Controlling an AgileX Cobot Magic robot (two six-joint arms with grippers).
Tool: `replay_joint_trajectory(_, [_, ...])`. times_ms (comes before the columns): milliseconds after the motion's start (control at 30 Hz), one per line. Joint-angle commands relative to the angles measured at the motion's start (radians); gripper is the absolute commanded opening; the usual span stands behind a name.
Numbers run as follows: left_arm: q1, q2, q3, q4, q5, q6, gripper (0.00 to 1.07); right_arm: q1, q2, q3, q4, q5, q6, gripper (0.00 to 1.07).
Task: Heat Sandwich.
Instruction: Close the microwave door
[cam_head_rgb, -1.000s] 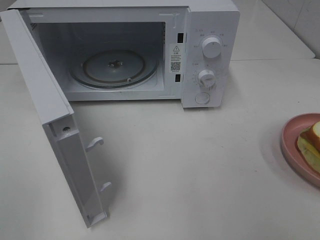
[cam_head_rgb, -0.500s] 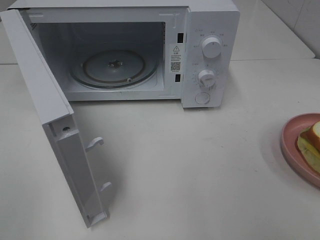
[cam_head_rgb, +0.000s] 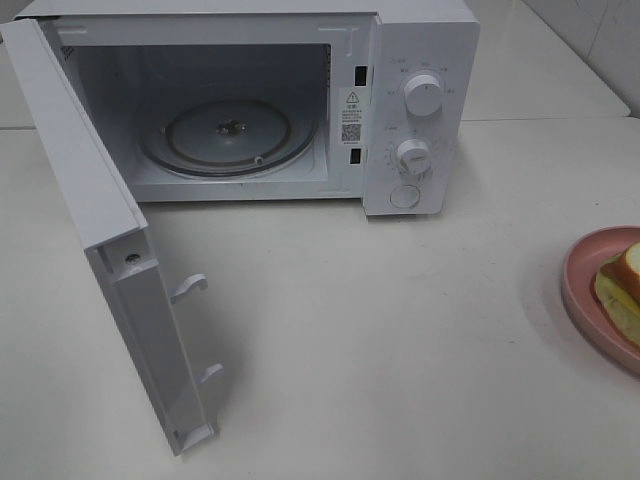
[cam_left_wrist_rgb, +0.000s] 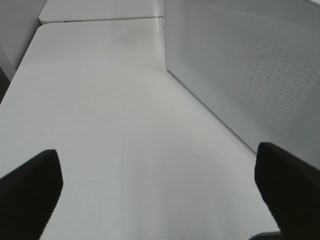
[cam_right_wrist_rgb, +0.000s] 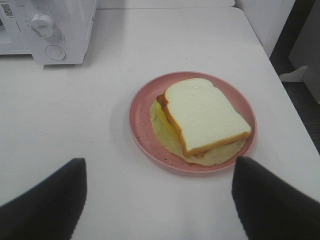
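While on its pink plate (cam_right_wrist_rgb: 142, 131), sandwich (cam_right_wrist_rgb: 205, 116) ahead of gaping right gripper (cam_right_wrist_rgb: 159, 197)

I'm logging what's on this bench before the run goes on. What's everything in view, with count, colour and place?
microwave: one, white, at the back of the table, two round knobs and a button on its right panel.
microwave door: one, white, swung wide open on the left.
glass turntable: one, clear, inside the microwave cavity.
plate: one, pink, at the table's right edge, partly cut off in the high view.
sandwich: one, pale bread with golden crust and yellow-green filling, lying on the plate.
table: white, under everything.
left gripper: one, black fingers, open, over bare table beside the door's outer face.
right gripper: one, black fingers, open, above the table just short of the plate.
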Motion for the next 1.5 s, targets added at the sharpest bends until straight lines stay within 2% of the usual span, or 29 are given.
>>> replay_joint_trajectory(33, [0.001,-0.02,0.002,-0.013,-0.011,-0.009,1.03,-0.007,-0.027,0.002,0.001,-0.002,-0.008,0.76])
replay_joint_trajectory(267, [0.001,0.041,-0.033,-0.013,-0.047,-0.009,1.01,-0.007,-0.027,0.002,0.001,-0.002,-0.008,0.76])
replay_joint_trajectory(500, [0.001,0.172,-0.039,-0.013,-0.146,-0.009,0.88,-0.007,-0.027,0.002,0.001,-0.002,-0.008,0.76])
replay_joint_trajectory(567, [0.001,0.205,-0.039,-0.013,-0.187,-0.009,0.79,-0.007,-0.027,0.002,0.001,-0.002,-0.008,0.76])
replay_joint_trajectory(633, [0.001,0.245,-0.039,-0.013,-0.242,-0.009,0.62,-0.007,-0.027,0.002,0.001,-0.002,-0.007,0.76])
replay_joint_trajectory(667, [0.001,0.245,-0.039,-0.013,-0.242,-0.009,0.62,-0.007,-0.027,0.002,0.001,-0.002,-0.007,0.76])
replay_joint_trajectory(700, [0.001,0.257,-0.039,-0.013,-0.258,-0.009,0.56,-0.007,-0.027,0.002,0.001,-0.002,-0.007,0.76])
replay_joint_trajectory(733, [0.001,0.283,-0.039,-0.012,-0.289,-0.009,0.44,-0.007,-0.027,0.002,0.001,-0.002,-0.007,0.76])
replay_joint_trajectory(800, [0.001,0.309,-0.039,0.0,-0.323,-0.009,0.3,-0.007,-0.027,0.002,0.001,-0.002,-0.007,0.76])
replay_joint_trajectory(833, [0.001,0.309,-0.039,0.0,-0.323,-0.009,0.3,-0.007,-0.027,0.002,0.001,-0.002,-0.007,0.76])
replay_joint_trajectory(867, [0.001,0.325,-0.039,0.011,-0.338,-0.009,0.23,-0.007,-0.027,0.002,0.001,-0.002,-0.007,0.76])
replay_joint_trajectory(900, [0.001,0.355,-0.038,0.032,-0.36,-0.009,0.1,-0.007,-0.027,0.002,0.001,-0.002,-0.007,0.76])
replay_joint_trajectory(967, [0.001,0.383,-0.03,0.043,-0.396,-0.009,0.0,-0.007,-0.027,0.002,0.001,-0.002,-0.007,0.76])
replay_joint_trajectory(1167, [0.001,0.426,0.042,0.031,-0.573,-0.007,0.0,-0.007,-0.027,0.002,0.001,-0.002,-0.007,0.76])
replay_joint_trajectory(1233, [0.001,0.445,0.104,0.027,-0.699,-0.006,0.0,-0.007,-0.027,0.002,0.001,-0.002,-0.007,0.76])
replay_joint_trajectory(1300, [0.001,0.453,0.125,0.027,-0.731,-0.006,0.0,-0.007,-0.027,0.002,0.001,-0.002,-0.007,0.76])
replay_joint_trajectory(1500, [0.001,0.511,0.26,0.027,-0.993,-0.006,0.0,-0.007,-0.027,0.002,0.001,-0.002,-0.007,0.76])
